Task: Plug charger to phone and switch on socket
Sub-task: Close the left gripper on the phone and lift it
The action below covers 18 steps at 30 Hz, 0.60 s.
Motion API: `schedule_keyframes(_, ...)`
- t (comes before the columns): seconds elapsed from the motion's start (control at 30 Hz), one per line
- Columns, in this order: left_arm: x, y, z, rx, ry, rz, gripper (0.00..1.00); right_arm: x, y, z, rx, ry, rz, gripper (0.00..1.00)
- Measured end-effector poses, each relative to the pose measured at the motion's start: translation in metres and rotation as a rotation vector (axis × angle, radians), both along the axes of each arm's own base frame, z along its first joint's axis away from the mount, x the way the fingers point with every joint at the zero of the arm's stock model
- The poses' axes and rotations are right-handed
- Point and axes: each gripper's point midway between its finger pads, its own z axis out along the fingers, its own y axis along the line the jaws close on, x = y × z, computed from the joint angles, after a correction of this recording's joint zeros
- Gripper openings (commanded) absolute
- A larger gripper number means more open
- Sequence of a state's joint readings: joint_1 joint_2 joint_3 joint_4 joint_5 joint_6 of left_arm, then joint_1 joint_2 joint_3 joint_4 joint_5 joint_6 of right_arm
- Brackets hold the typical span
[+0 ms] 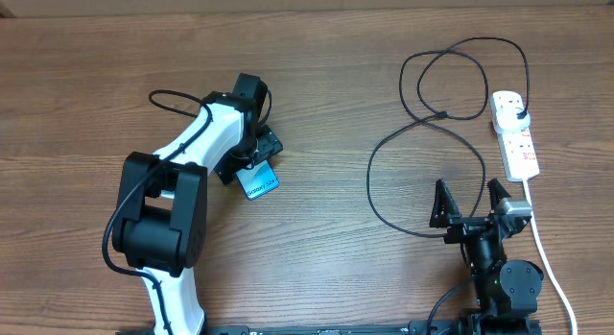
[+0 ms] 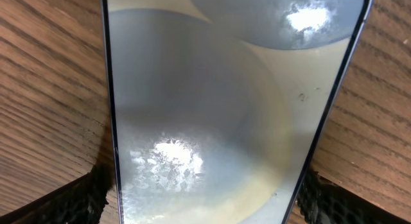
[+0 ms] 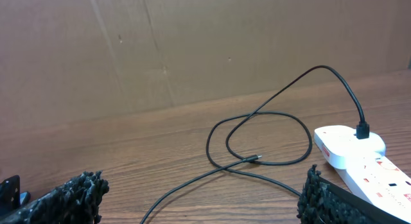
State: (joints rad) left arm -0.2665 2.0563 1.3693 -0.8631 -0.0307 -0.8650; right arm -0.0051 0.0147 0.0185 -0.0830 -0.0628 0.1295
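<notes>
The phone, with a blue screen, lies on the table at centre left. In the left wrist view the phone fills the frame. My left gripper is low over it and open, one finger on each side of its long edges. The charger is a thin black cable looped at the right. Its black plug sits in the socket, a white power strip. Its small tip lies loose on the table. My right gripper is open and empty, its fingers short of the cable loops.
The strip's thick white cord runs down the right side past my right arm. A brown cardboard wall stands behind the table's far edge. The power strip lies just right of my right gripper.
</notes>
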Motion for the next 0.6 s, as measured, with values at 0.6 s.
schedule_keyframes(0.6, -0.001, -0.0008, -0.0011, -0.004, -0.006, -0.089, 1.0, 0.0, -0.0001, 0.0, 0.0, 0.0, 0.0, 1.0)
